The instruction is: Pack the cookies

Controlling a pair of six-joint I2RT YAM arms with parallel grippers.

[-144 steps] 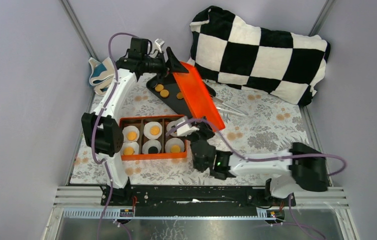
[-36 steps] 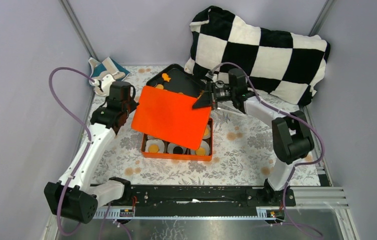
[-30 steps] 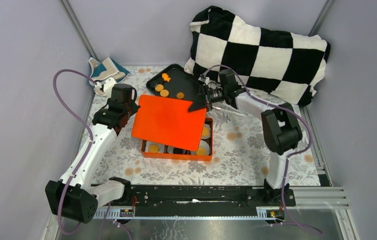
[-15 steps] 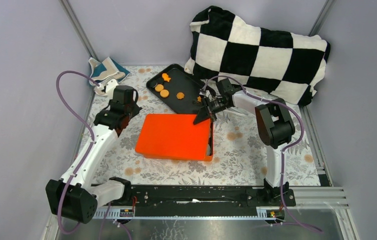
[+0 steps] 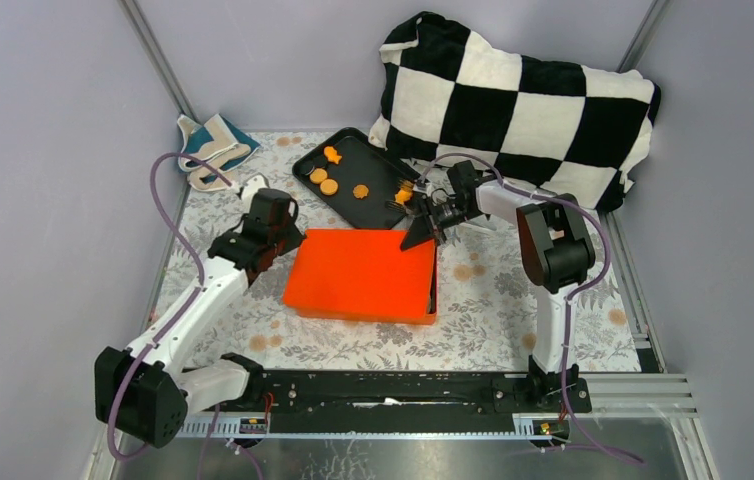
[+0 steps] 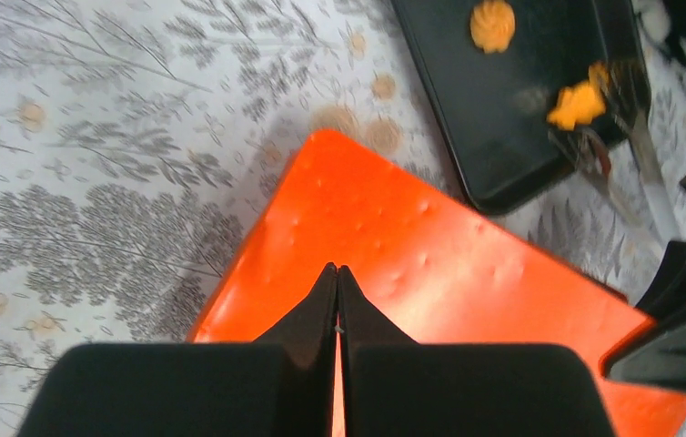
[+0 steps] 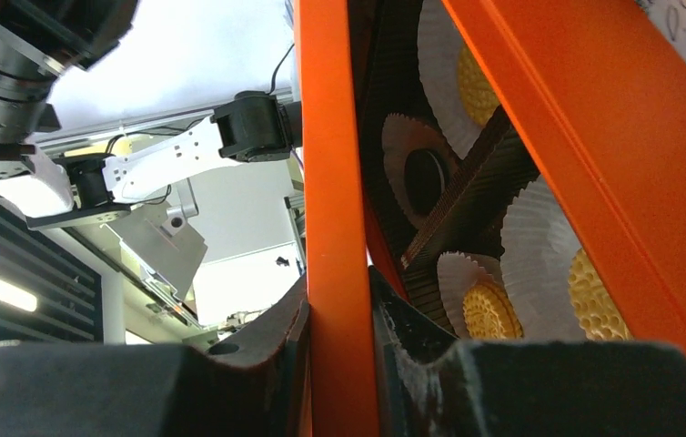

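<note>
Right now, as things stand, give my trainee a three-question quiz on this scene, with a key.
1. True or false: the right pincer grips the orange lid by its edge.
2. Which pincer is shut with nothing in it? A: left pincer. B: right pincer.
3. Fill in: the loose cookies lie on a black ____.
Key: 1 true; 2 A; 3 tray.

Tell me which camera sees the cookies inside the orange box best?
The right wrist view: it peeks under the flat orange plastic lid and shows round golden cookies in white pleated paper cups. From the top and left wrist views the lid hides them.
</note>
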